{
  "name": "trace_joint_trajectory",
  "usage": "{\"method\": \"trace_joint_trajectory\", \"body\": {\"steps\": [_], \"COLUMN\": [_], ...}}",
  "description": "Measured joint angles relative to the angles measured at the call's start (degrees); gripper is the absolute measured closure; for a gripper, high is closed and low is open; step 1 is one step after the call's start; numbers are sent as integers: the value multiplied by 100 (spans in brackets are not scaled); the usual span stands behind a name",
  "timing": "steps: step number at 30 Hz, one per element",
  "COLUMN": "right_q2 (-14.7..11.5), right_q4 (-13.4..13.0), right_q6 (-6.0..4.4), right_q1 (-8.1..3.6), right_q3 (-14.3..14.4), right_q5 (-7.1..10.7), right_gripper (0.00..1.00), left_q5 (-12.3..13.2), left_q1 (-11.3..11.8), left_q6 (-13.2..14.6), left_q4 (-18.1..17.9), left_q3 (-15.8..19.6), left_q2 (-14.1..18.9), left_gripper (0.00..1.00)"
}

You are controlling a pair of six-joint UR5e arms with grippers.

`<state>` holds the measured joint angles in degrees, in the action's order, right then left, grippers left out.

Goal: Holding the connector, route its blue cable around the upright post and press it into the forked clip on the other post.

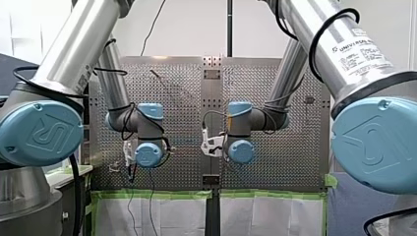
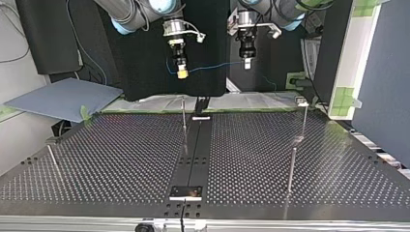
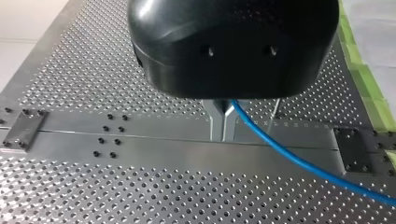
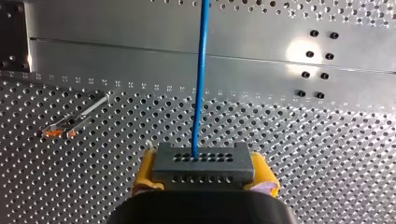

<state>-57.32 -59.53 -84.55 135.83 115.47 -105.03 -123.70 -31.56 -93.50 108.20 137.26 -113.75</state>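
Yellow-padded right gripper (image 4: 204,173) clamps grey connector block (image 4: 204,161), upper centre-left in top view; thin blue cable (image 2: 212,66) stretches sideways to left gripper (image 3: 224,117), metal fingers (image 3: 215,123) pinching it; slim upright post (image 2: 183,116) below the right gripper.

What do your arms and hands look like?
My left arm and right arm are silver tubes with light-blue round caps and black cables. The right one says Universal Robots. My left hand is black with metal fingers; my right hand has yellow pads.
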Motion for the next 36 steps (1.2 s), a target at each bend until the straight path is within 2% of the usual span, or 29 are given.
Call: {"method": "trace_joint_trajectory", "body": {"steps": [4,8,11,14,17,25,28,31,36], "right_q2": [17,21,22,23,23,23,24,-48,-280], "right_q4": [124,329,481,590,629,643,679,781,1025], "right_q6": [-123,-330,-475,-556,-581,-590,-626,-728,-971], "right_q1": [123,325,412,440,447,449,466,487,486], "right_q3": [-22,-26,-27,-28,-28,-28,6,55,67], "right_q5": [-63,-84,-87,-88,-88,-88,-124,-226,-469], "right_gripper": [98,98,98,98,98,98,98,98,98], "left_q5": [-127,-319,-479,-563,-589,-595,-541,-476,-462], "left_q1": [-127,-318,-483,-624,-683,-699,-651,-604,-540], "left_q6": [-61,-77,-80,-80,-81,-78,-71,-21,122], "left_q4": [-27,-33,-34,-34,-34,-31,24,140,392], "left_q3": [78,102,104,105,105,105,63,-9,-63], "left_q2": [107,148,155,155,156,154,168,261,506], "left_gripper": [100,100,100,100,100,100,100,100,100]}}
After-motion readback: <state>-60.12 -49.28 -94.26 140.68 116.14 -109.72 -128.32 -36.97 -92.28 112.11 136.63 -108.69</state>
